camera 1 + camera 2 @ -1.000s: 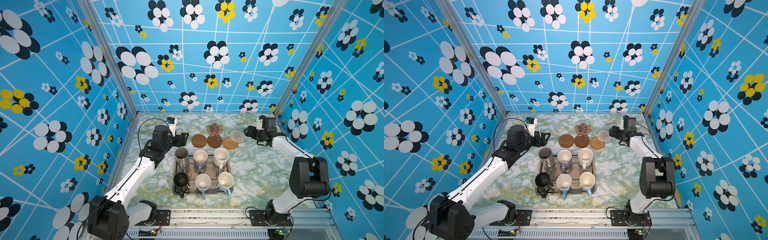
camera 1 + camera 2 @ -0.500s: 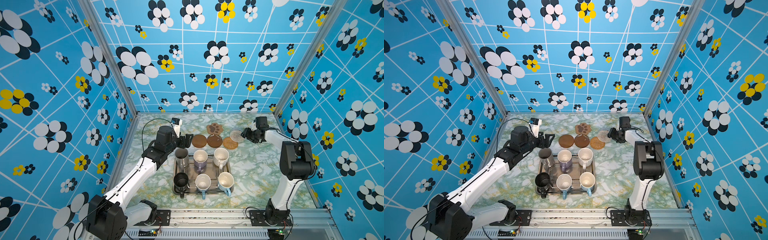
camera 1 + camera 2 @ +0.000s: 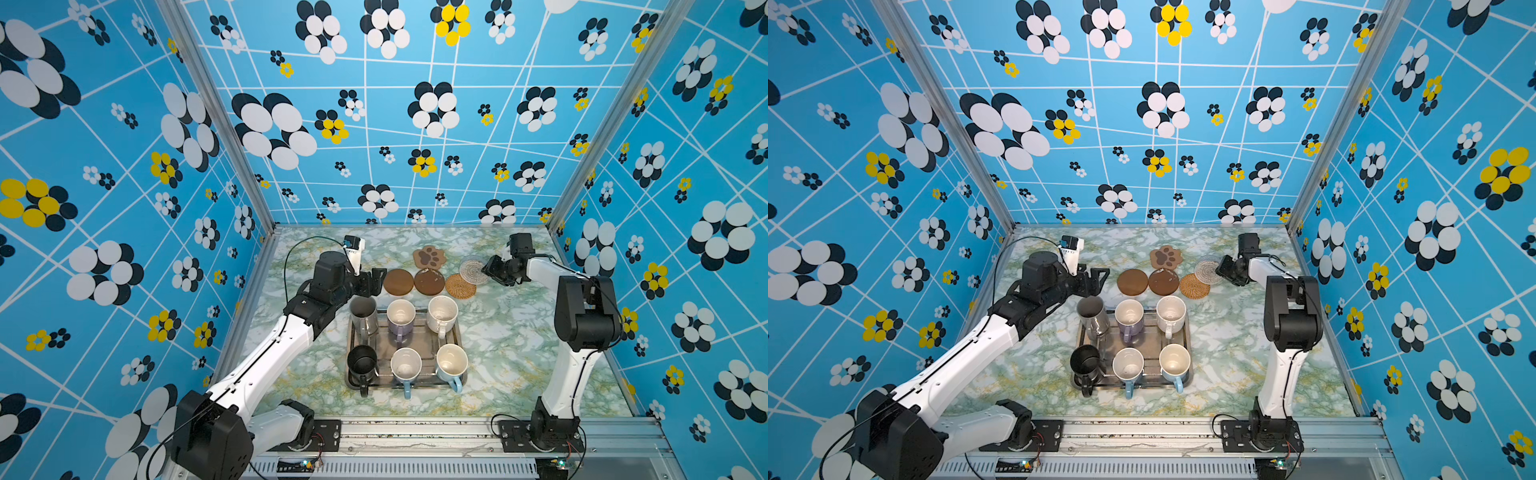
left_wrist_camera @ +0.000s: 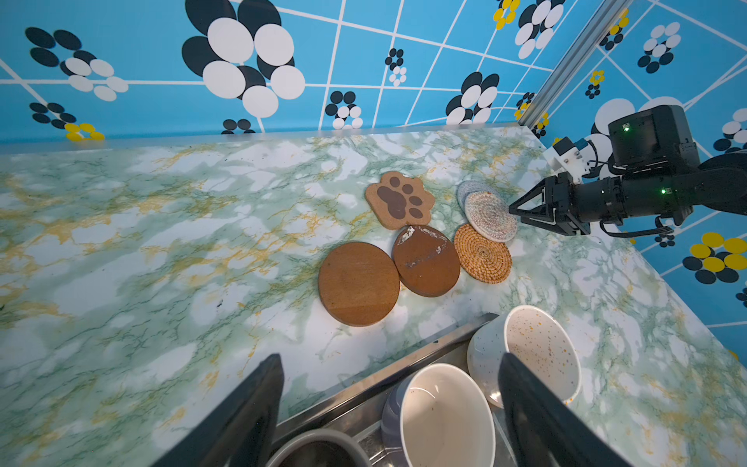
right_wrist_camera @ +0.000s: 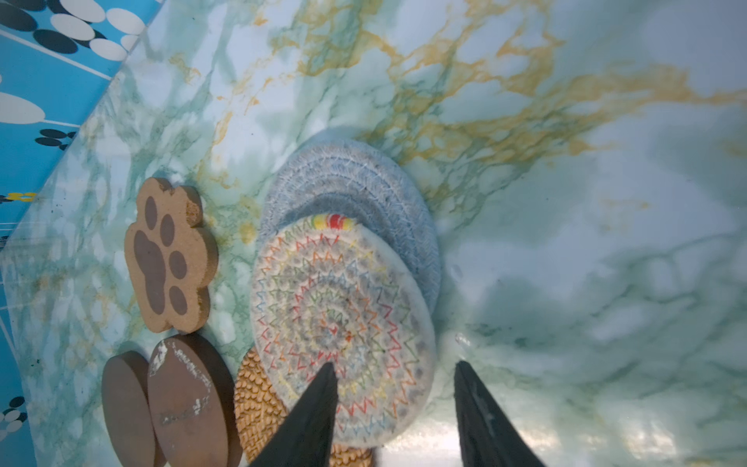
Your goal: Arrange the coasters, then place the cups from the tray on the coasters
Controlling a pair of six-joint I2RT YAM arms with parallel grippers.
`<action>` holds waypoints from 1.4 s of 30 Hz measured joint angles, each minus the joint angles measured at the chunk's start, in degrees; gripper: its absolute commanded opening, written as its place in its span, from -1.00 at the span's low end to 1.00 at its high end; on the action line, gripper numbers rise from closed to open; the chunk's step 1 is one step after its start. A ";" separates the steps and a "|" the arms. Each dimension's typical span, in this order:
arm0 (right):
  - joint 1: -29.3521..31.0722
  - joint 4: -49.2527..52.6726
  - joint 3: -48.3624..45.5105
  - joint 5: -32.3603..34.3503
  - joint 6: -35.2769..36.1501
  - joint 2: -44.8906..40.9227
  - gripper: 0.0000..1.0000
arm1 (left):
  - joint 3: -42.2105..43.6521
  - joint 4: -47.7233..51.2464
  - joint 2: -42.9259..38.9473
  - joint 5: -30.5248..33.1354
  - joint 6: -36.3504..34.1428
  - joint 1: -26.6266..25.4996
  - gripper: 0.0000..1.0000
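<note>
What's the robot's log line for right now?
step: arranging coasters | right gripper: open, astride stitched pale coaster's edge | left gripper: open, over far rim of tray | six cups: on tray, none on coasters

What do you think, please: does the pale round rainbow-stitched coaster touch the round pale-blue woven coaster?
Touching: in the right wrist view the rainbow-stitched coaster lies overlapping the pale-blue coaster.

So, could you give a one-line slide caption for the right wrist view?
Right gripper, jaws apart, straddles the rim of a multicoloured woven coaster lying partly on a pale blue coaster.
</note>
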State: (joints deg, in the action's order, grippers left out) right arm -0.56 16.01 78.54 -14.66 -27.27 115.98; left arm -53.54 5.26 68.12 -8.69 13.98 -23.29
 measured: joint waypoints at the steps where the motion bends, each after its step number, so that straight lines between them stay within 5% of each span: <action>1: -0.20 -0.07 0.00 -0.48 -0.31 0.44 -0.03 | -0.02 0.04 0.00 0.15 0.00 -0.09 0.69; 6: -0.63 -0.96 0.26 -2.01 -1.29 2.01 -0.12 | -0.68 0.66 0.02 0.35 0.00 -0.11 0.69; 22: -0.76 -2.78 0.31 -4.96 -3.89 2.71 -1.00 | -1.97 1.01 0.55 0.61 -0.04 -1.22 0.69; 42: -1.75 -3.34 -1.07 -8.81 -4.70 -2.14 -1.00 | -1.99 1.05 0.55 1.27 -0.04 -1.60 0.70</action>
State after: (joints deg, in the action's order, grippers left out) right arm -2.31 12.67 77.47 -23.46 -31.97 113.84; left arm -55.53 6.31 68.66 -7.42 13.93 -24.88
